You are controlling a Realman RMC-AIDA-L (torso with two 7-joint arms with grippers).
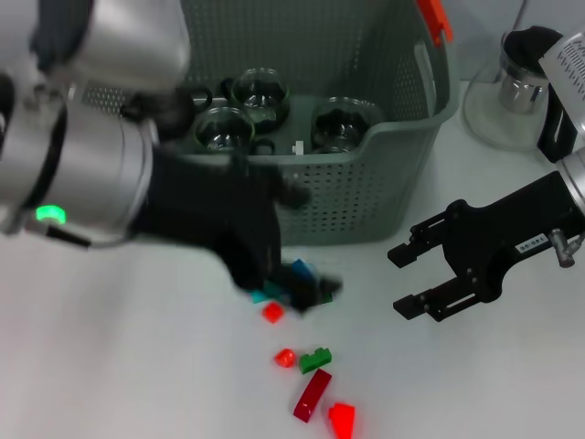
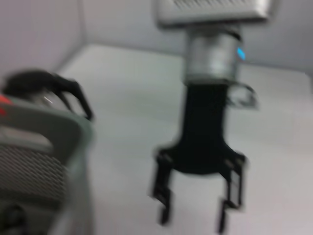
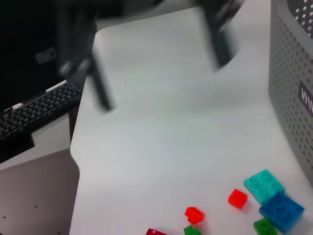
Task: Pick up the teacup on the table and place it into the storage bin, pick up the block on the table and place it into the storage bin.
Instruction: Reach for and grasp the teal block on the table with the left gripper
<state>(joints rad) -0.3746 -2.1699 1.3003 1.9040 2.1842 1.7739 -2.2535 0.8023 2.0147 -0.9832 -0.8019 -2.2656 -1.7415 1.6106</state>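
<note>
The grey-green storage bin [image 1: 366, 197] stands at the back of the table, and three glass teacups [image 1: 260, 91] sit inside it. In front of it, small blocks lie scattered: a teal block [image 3: 264, 183], a blue one [image 3: 281, 210], red ones [image 1: 271, 312] and two green ones [image 1: 315, 359]. My left gripper [image 1: 274, 283] is moving high above the teal and blue blocks. The right wrist view shows it [image 3: 164, 83] open, with nothing between its blurred fingers. To the right of the blocks my right gripper [image 1: 398, 281] is open and empty above the table.
A glass teapot [image 1: 512, 91] with a black handle stands right of the bin. A dark red brick [image 1: 312, 395] and a red block [image 1: 342, 419] lie near the front edge. Past the table's front edge there is a keyboard [image 3: 39, 112].
</note>
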